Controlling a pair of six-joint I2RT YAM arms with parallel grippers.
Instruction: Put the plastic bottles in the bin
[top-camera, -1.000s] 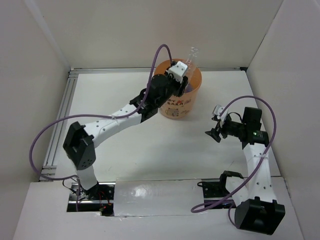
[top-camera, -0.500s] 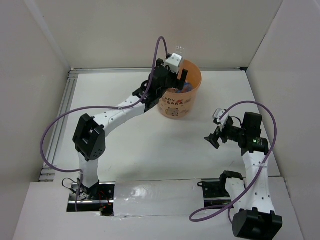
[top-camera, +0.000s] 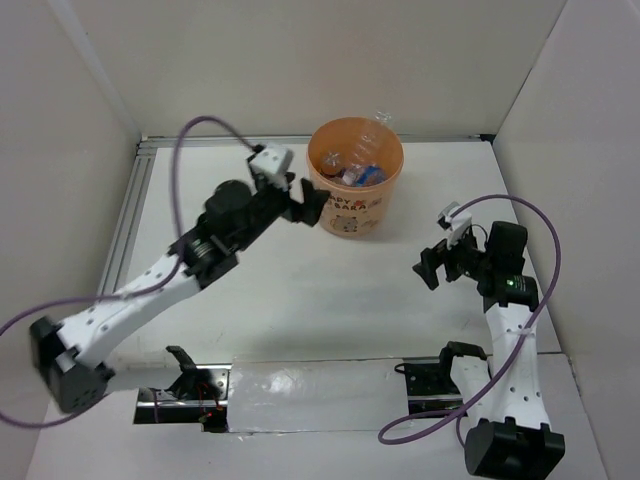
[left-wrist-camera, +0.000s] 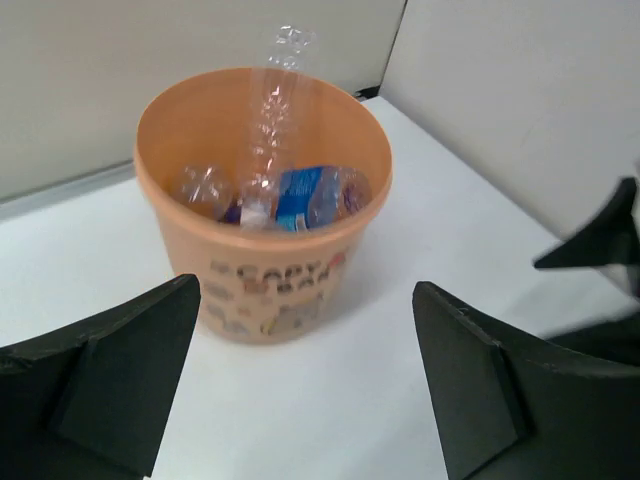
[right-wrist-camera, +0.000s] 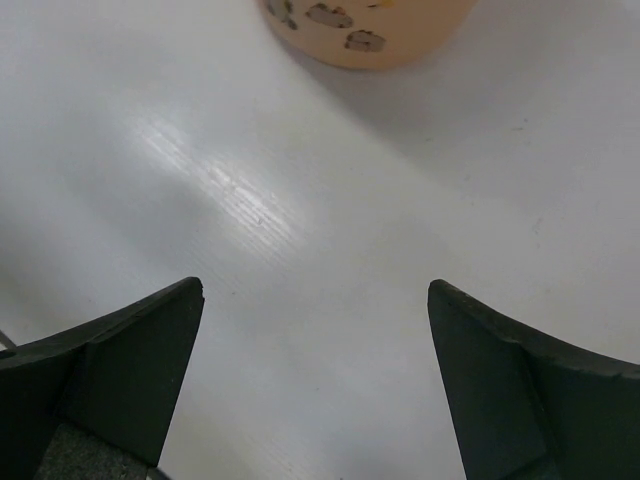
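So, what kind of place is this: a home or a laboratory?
Probably a robot test cell in a lab, not a home. Plain white panels wall in the table, an aluminium rail runs along its left edge, and two cabled arms are mounted at its near edge.

The left arm (top-camera: 150, 290) reaches diagonally forward and to the right from its base, the left gripper (top-camera: 306, 205) spread wide and empty, while the right arm (top-camera: 512, 335) stands folded, the right gripper (top-camera: 430, 265) pointing left, equally wide and empty
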